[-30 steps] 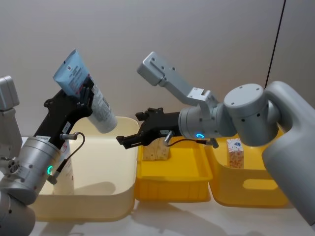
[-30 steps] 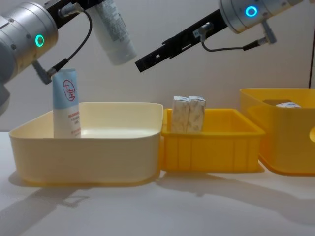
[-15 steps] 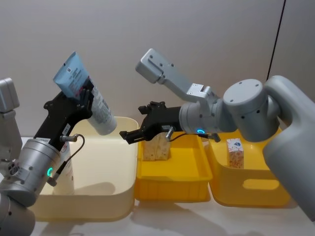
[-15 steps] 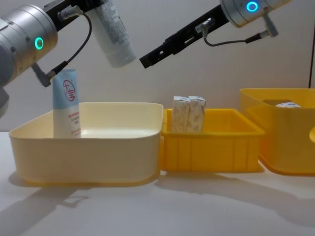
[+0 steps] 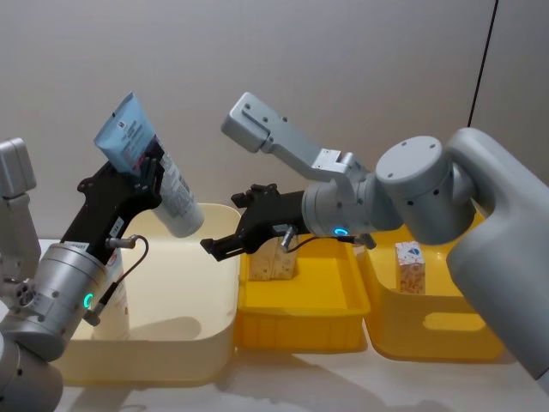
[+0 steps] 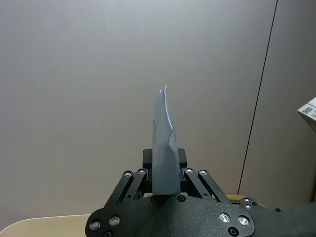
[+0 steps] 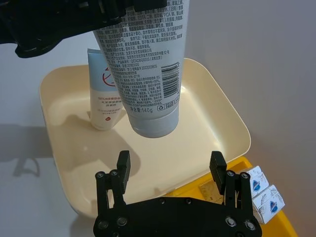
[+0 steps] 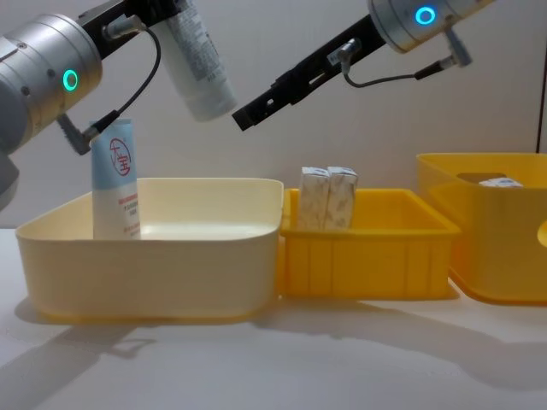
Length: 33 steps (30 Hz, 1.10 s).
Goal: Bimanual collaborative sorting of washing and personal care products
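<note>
Inside cream bin (image 5: 171,343) — one tube (image 8: 115,179) upright, yellow tray (image 5: 300,313) — cartons (image 8: 328,198)

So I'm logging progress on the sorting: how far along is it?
Partly done. One tube already stands in the cream bin, and two cartons stand in the middle yellow bin. In hand: the left gripper holds a second tube tilted above the cream bin, and the open right gripper reaches toward its cap end. Left: at least one carton sits in the right yellow bin.
</note>
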Each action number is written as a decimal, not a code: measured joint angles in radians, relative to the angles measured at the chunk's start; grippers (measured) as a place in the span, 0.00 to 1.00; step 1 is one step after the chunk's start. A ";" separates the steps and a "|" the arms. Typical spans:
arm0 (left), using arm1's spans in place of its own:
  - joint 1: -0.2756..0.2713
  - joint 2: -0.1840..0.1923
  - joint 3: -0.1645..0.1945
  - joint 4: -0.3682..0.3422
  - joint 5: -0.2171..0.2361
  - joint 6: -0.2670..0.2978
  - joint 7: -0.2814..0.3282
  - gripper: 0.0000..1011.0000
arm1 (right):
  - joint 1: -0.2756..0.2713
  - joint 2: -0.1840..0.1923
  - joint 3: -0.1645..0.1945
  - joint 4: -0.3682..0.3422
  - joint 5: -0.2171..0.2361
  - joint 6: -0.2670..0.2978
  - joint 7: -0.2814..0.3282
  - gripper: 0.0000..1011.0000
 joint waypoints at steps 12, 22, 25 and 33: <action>-0.002 -0.003 -0.002 0.009 0.001 -0.002 -0.001 0.26 | 0.014 -0.015 -0.015 0.030 0.003 -0.013 -0.001 0.99; 0.000 -0.008 -0.003 0.016 0.001 -0.003 0.000 0.26 | 0.015 -0.032 -0.014 0.054 0.017 -0.042 -0.020 0.99; 0.000 -0.008 -0.002 0.017 0.001 -0.002 0.001 0.26 | 0.017 -0.038 -0.013 0.062 0.022 -0.052 -0.023 0.99; -0.001 -0.010 -0.002 0.022 0.001 -0.002 0.001 0.26 | 0.026 -0.053 -0.018 0.089 0.033 -0.071 -0.020 0.99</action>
